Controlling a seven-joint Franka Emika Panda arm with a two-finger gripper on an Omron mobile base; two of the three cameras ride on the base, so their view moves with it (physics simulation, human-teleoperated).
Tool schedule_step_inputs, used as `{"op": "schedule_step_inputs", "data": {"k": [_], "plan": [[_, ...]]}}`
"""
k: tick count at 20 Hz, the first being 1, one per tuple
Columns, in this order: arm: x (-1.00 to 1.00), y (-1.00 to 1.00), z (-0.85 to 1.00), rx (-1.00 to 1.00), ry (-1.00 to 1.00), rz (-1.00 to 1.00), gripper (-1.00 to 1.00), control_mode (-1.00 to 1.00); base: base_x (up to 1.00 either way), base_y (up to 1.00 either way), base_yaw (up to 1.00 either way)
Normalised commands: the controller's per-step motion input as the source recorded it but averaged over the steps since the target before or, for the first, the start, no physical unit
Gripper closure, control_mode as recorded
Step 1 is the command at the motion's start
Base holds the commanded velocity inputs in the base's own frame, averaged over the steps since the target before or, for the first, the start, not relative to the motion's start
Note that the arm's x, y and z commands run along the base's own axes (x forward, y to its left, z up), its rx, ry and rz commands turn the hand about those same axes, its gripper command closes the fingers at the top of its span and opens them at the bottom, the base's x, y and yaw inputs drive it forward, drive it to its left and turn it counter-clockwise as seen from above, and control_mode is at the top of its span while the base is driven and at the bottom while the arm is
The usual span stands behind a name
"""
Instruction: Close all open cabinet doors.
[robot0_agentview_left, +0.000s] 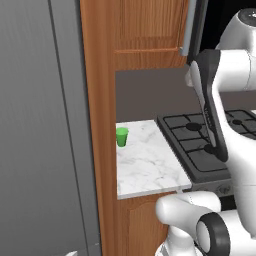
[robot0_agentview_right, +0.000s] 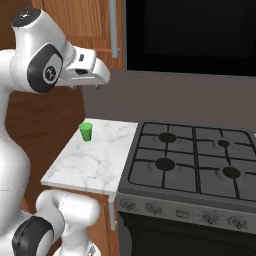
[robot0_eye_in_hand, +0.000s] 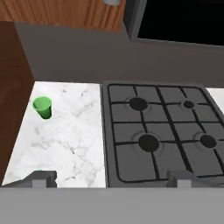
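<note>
The tool (robot0_eye_in_hand: 112, 181), jaws spread wide and empty, hangs above the counter (robot0_eye_in_hand: 74, 144)'s front edge, so reaching up to the cabinet door (robot0_agentview_right: 85, 20) likely comes next.

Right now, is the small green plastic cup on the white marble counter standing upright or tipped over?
Upright. The small green plastic cup stands on its base on the white marble counter, its open rim facing up in the hand view.

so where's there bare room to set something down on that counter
The marble counter is mostly bare: the whole stretch between the green cup and the stove, and all of the front part toward the edge. Only the back left corner, by the wooden side panel, is taken by the cup.
</note>
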Motion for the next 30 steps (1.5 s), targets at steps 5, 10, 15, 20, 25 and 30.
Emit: {"op": "schedule_step_inputs", "data": {"k": [5, 10, 15, 20, 25, 30], "plan": [[-0.75, 0.01, -0.25, 0.03, 0.13, 0.00, -1.00, -1.00, 0.00, 0.00, 0.00], [-0.55, 0.00, -0.30, 0.07, 0.07, 0.00, -1.00, -1.00, 0.00, 0.00, 0.00], [-0.64, 0.02, -0.20, 0.02, 0.11, -0.01, -1.00, -1.00, 0.00, 0.00, 0.00], [-0.58, 0.05, -0.09, 0.00, 0.17, -0.07, -1.00, -1.00, 0.00, 0.00, 0.00], [-0.68, 0.00, -0.15, 0.04, 0.16, -0.04, -1.00, -1.00, 0.00, 0.00, 0.00], [-0.54, 0.00, -0.29, 0.14, 0.07, 0.00, -1.00, -1.00, 0.00, 0.00, 0.00]]}}
